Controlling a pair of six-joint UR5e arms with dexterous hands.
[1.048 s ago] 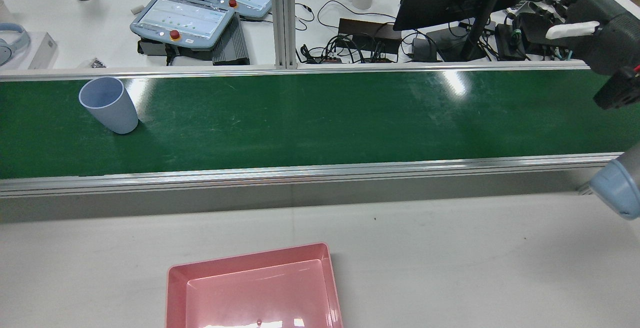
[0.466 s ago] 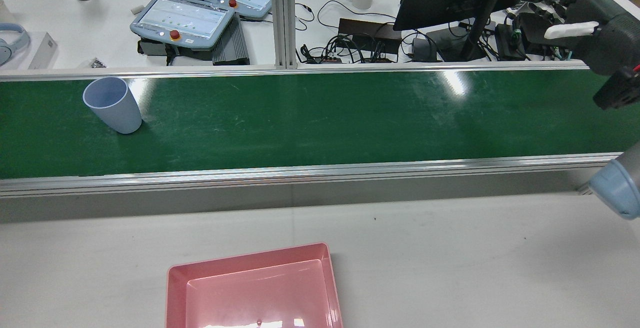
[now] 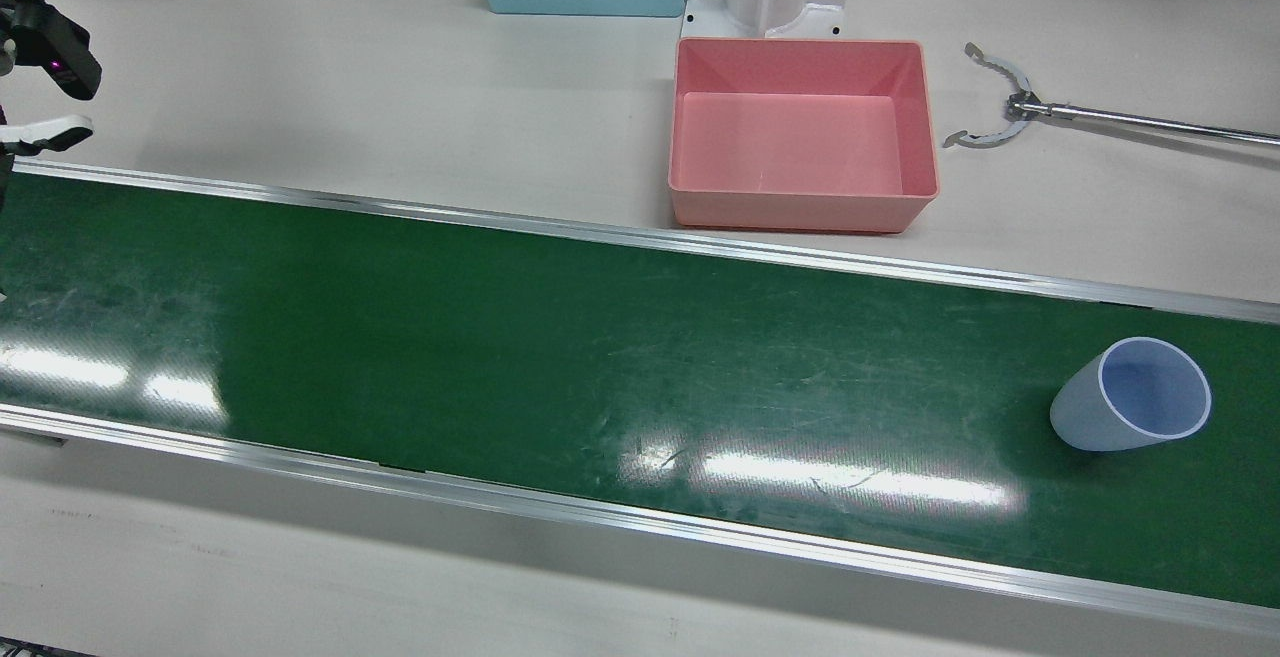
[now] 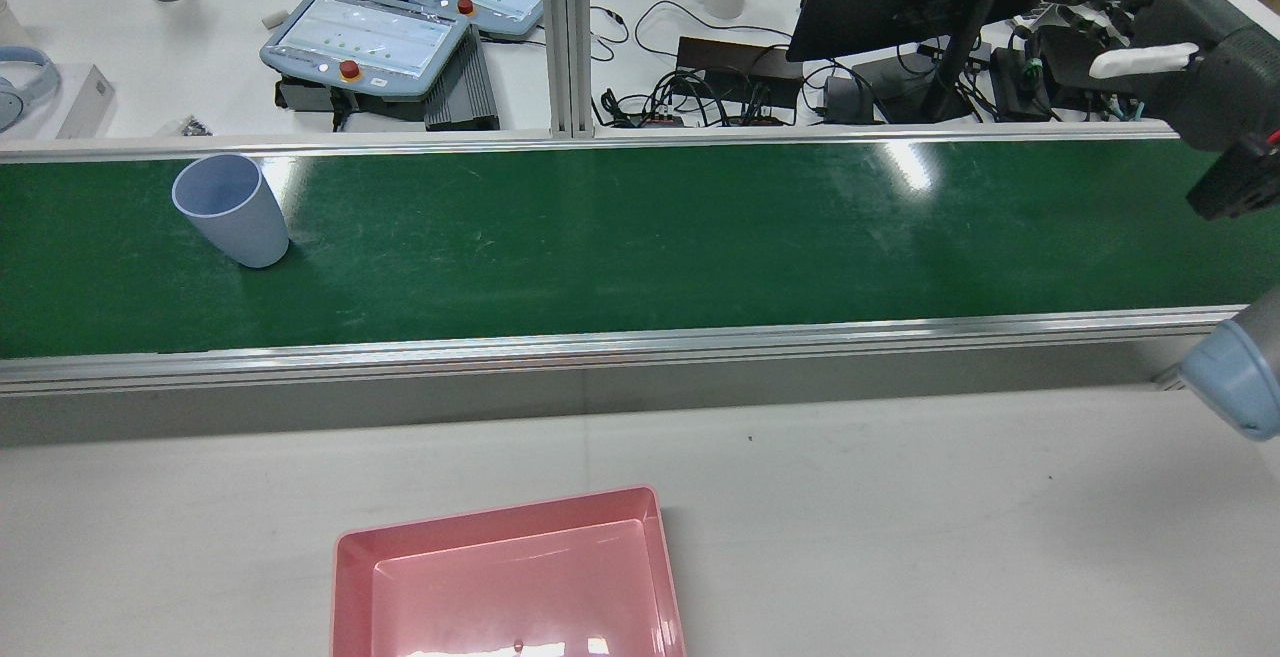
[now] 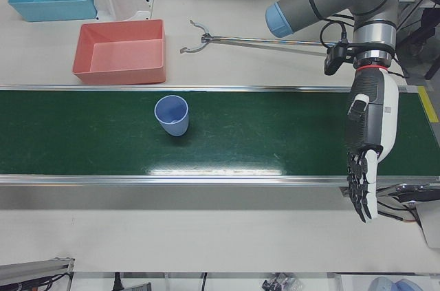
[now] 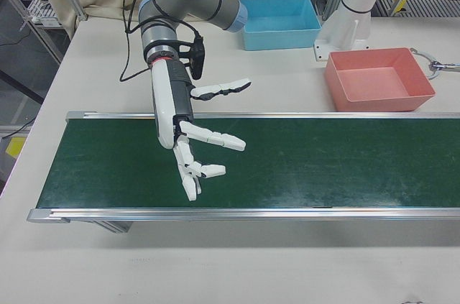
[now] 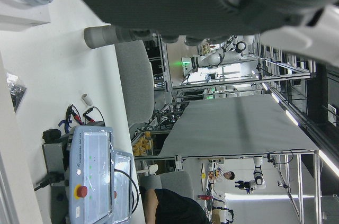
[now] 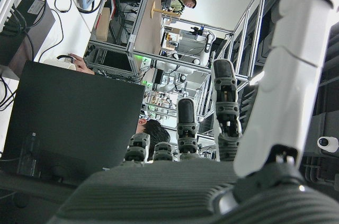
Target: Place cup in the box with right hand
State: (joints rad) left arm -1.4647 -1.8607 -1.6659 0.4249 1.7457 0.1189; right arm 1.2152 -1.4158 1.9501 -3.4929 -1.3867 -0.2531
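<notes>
Seeing cup [image 5: 172, 115] upright on belt [image 5: 261, 133] — far from right hand [image 6: 188, 147] | we note both hands spread, empty — left hand [image 5: 364, 167]

Grey arms [image 6: 165, 13], blue caps, white fingers [image 6: 215, 140]

Bright overhead light leaves white glare streaks on the green conveyor belt [image 3: 500, 337] and a sheen in the pink box [image 4: 510, 587]. Shadows are soft. Hand-camera foregrounds are blurred; distant ceiling lights blow out.
</notes>
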